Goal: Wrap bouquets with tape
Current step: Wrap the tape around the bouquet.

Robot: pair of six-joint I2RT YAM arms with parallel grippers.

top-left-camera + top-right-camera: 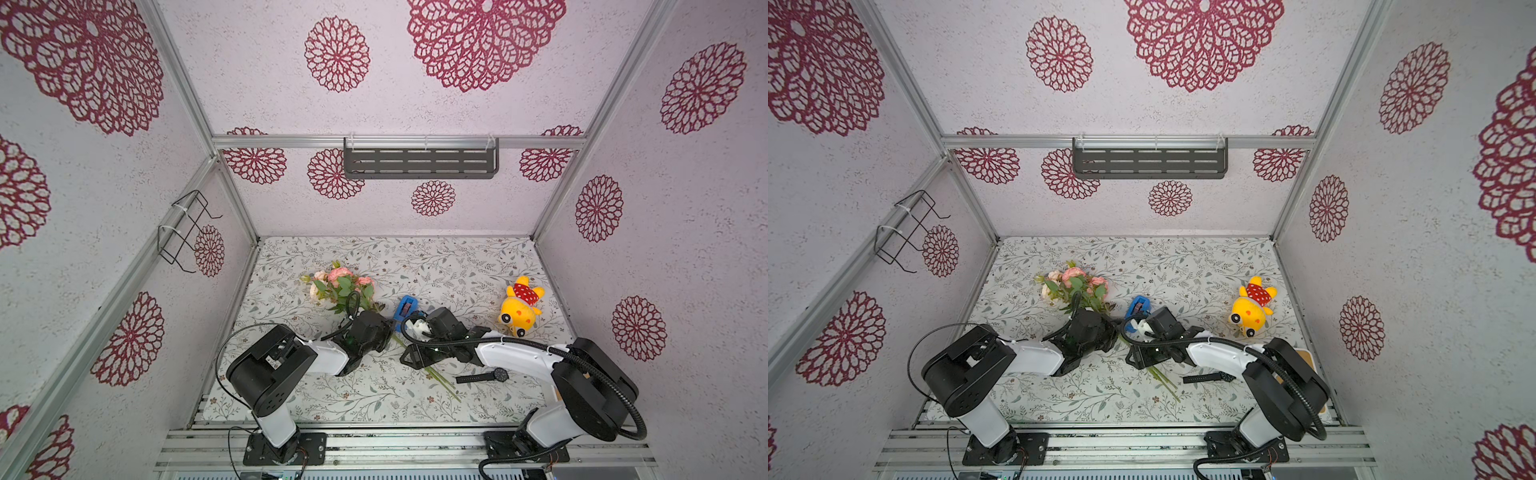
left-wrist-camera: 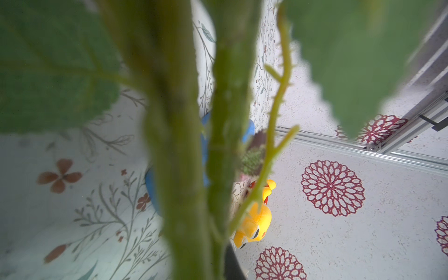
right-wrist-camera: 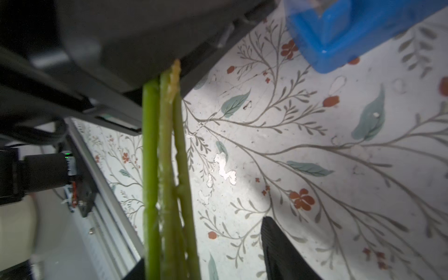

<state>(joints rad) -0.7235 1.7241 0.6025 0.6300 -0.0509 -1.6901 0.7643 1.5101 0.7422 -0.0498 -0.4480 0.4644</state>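
The bouquet is a small bunch: pink, peach and cream blooms with toothed green leaves at its far end, and a few thin green stems lying side by side and running toward the front of the table. It lies left of the middle, with the blooms toward the back wall and the stem ends fanned out near the front, close to a black watch. In the right wrist view one stem has a pale yellowish patch where it meets the left gripper. That gripper's jaws are clamped on the stems just below the leaves, and blurred stems and leaves fill the left wrist view. The right gripper sits further down the stems with its jaws apart; the stems run between its two fingers, close to one and clear of the other. The tape, a dark reddish roll in a blue dispenser, stands on the table just beyond the stems, between the two wrists

A black slotted shelf hangs on the back wall and a wire rack on the left wall, both fixed with white ties. The shelf's slotted floor shows along its whole length. A yellow toy lies at the right, well apart from the bouquet
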